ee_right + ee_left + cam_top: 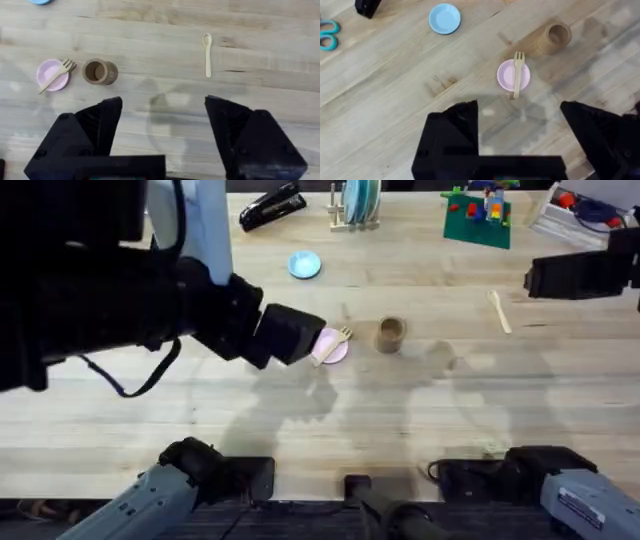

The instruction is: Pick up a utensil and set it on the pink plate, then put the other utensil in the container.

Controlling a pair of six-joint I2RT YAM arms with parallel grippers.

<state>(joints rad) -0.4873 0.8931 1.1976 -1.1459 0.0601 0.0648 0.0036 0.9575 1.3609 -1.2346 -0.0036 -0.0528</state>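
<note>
A light wooden table (300,410) fills the scene. Toward its far side lies a small round light blue dish (305,264), flat on the wood and well apart from everything else. Farther back, along the far edge, a black stapler (272,207) lies at an angle. Just beside it to the right stands a wire rack (356,206) holding pale blue plates upright on edge. Further right sits a green baseplate (478,220) topped with colourful toy bricks. From the left wrist, teal scissors (327,35) lie near the stapler's end of the table.
</note>
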